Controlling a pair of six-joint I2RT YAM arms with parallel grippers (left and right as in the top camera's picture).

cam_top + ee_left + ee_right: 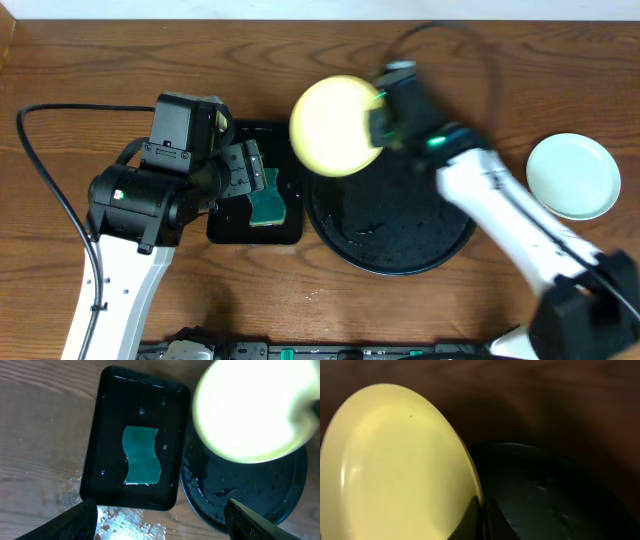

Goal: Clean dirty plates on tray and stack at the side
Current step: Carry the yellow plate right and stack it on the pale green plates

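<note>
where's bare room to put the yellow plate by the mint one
Free: wood beyond the mint plate along the far edge; the near strip before both trays; the round tray, bare below the yellow plate in the right gripper. Crowded: rectangular tray with sponge, under the left arm.

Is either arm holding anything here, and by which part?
The right gripper holds the pale yellow round smooth plate by its rim, jaws closed over the edge. The left gripper, open near the green sponge, holds nothing.

A pale yellow plate (335, 125), a mint-white plate (573, 176), a glossy black round tray (400, 240), a teal sponge (142, 455), and a brown wood-grain worktop (300, 50).
</note>
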